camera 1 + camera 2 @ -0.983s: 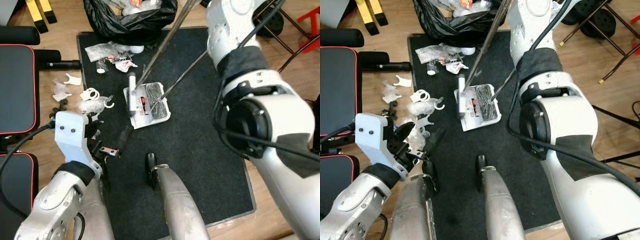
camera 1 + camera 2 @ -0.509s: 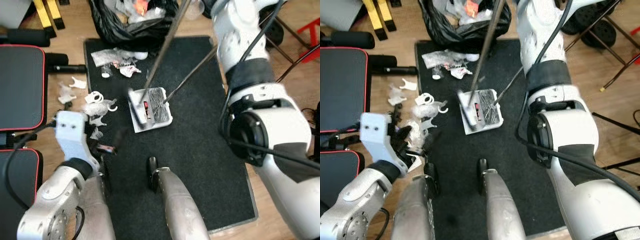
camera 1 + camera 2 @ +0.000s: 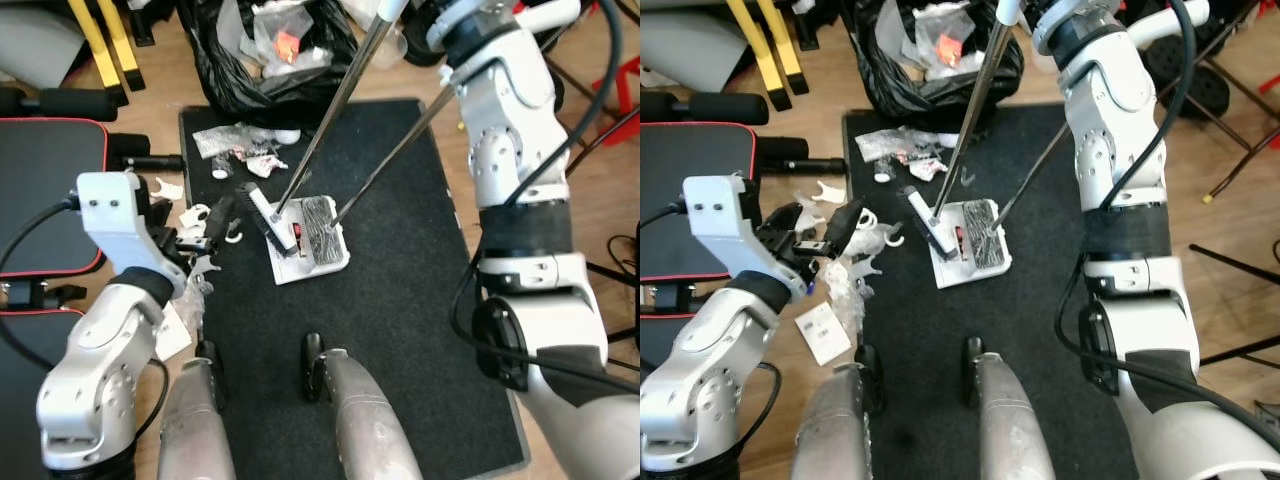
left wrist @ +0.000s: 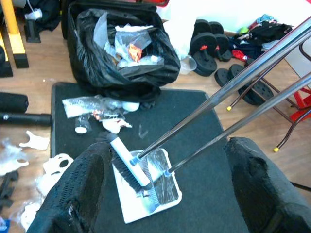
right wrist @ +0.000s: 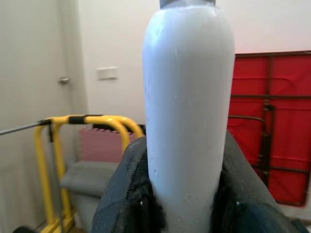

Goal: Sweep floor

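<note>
Since a second ago the brush head [image 3: 266,213] has swung from lying across the left edge of the white dustpan [image 3: 311,243] to slanting off its upper-left corner, onto the black mat [image 3: 400,300], and the left arm has lifted so its gripper [image 3: 214,222] now hangs higher, above the litter at the mat's left edge; the camera has also risen, showing more of the room. The broom [image 3: 330,110] is a long silver pole running from the top of the view down to the brush head, and a second thinner silver pole [image 3: 395,150] runs beside it to the dustpan. The dustpan sits near the middle of the mat, holding dark debris and a small red scrap. The right gripper [image 5: 182,194] is high up at the top of the pole, its black fingers [image 5: 121,189] pressed around the pale grey handle end [image 5: 183,97]. The left gripper's two black fingers [image 4: 77,189] are spread wide apart, holding nothing, with the brush and dustpan seen between them. White plastic scraps [image 3: 855,225] lie on the wooden floor [image 3: 1230,170] and mat edge to the robot's left, more wrappers [image 3: 240,148] sit near the mat's far end, and an open black rubbish bag [image 3: 265,50] full of litter stands just beyond the mat. A black bench with red trim [image 3: 35,190] is at far left.
</note>
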{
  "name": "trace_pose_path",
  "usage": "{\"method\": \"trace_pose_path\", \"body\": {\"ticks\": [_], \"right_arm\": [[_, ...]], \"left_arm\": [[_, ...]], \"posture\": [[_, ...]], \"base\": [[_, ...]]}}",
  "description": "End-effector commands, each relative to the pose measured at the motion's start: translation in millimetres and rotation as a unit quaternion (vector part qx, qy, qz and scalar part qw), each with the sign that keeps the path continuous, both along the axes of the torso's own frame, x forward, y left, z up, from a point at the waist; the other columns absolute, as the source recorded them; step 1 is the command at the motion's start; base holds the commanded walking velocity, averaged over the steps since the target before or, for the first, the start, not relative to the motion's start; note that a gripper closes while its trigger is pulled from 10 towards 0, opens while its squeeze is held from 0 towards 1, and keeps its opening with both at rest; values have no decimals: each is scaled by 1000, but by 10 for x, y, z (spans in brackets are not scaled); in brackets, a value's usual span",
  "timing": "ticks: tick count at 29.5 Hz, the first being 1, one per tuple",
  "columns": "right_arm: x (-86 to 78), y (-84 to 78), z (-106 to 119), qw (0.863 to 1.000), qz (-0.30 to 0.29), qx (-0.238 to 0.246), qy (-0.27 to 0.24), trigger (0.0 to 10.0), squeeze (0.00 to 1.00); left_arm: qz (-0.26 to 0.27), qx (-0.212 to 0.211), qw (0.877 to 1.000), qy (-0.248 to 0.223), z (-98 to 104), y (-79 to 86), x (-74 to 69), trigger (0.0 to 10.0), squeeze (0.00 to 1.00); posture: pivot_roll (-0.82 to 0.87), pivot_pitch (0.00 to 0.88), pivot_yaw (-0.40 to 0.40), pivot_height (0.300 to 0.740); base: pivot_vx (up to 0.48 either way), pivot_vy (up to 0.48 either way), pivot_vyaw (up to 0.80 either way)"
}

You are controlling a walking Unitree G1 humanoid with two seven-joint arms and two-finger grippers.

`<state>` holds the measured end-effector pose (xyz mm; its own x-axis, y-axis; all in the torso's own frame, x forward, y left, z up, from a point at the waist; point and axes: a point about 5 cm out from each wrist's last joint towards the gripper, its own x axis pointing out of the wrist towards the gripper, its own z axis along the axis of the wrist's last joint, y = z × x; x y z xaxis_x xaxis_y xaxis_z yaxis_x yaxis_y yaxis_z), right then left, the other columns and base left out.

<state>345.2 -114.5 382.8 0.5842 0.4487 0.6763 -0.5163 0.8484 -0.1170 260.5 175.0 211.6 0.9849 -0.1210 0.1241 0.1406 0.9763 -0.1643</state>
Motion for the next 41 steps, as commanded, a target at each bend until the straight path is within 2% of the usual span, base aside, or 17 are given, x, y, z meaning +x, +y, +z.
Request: {"method": "trace_pose_path", "body": {"ticks": [1, 5, 9, 13, 16, 21, 24, 27, 37, 41], "right_arm": [[-90, 12, 35, 1000, 15, -1, -19, 10000, 0], [-122, 37, -19, 1000, 25, -6, -8, 10000, 0], [-228, 168, -278, 998, 53, -30, 31, 10000, 0], [-262, 155, -416, 997, 45, -40, 53, 10000, 0], [-263, 151, -424, 997, 44, -40, 55, 10000, 0], [-269, 113, -465, 997, 29, -44, 62, 10000, 0], [-297, 113, -501, 996, 28, -49, 69, 10000, 0], [-312, 125, -528, 995, 30, -52, 75, 10000, 0], [-325, 166, -575, 993, 43, -63, 85, 10000, 0], [-339, 191, -599, 992, 53, -68, 88, 10000, 0]], "left_arm": [[-9, -3, 1000, 8, -51, -35, -2, 10000, 0], [-16, 12, 1000, 8, -41, -64, 15, 10000, 0], [26, -1, 1000, 4, -64, -5, 112, 10000, 0], [17, 19, 1000, 0, -86, -10, 138, 10000, 0], [19, 23, 1000, 2, -93, -7, 144, 10000, 0], [12, 4, 1000, 9, -120, -24, 175, 10000, 0], [1, 30, 1000, 2, -127, -62, 194, 10000, 0], [5, 11, 1000, -4, -144, -77, 203, 10000, 0], [8, 17, 1000, 6, -200, -107, 220, 10000, 0], [-4, 37, 999, 7, -213, -150, 214, 10000, 0]], "posture": [[-72, 220, -160, 740], [-73, 210, -162, 740], [-79, 177, -168, 740], [-77, 169, -160, 740], [-77, 169, -160, 740], [-76, 157, -151, 740], [-73, 145, -150, 740], [-74, 142, -151, 740], [-65, 134, -157, 740], [-62, 127, -162, 740]], "base": [[480, 0, 0], [480, 0, 0], [110, 0, 0], [401, 0, 0], [480, 0, 0], [0, 0, 0], [320, 0, 0], [160, 0, 0], [0, 0, 0], [240, 0, 0]]}}
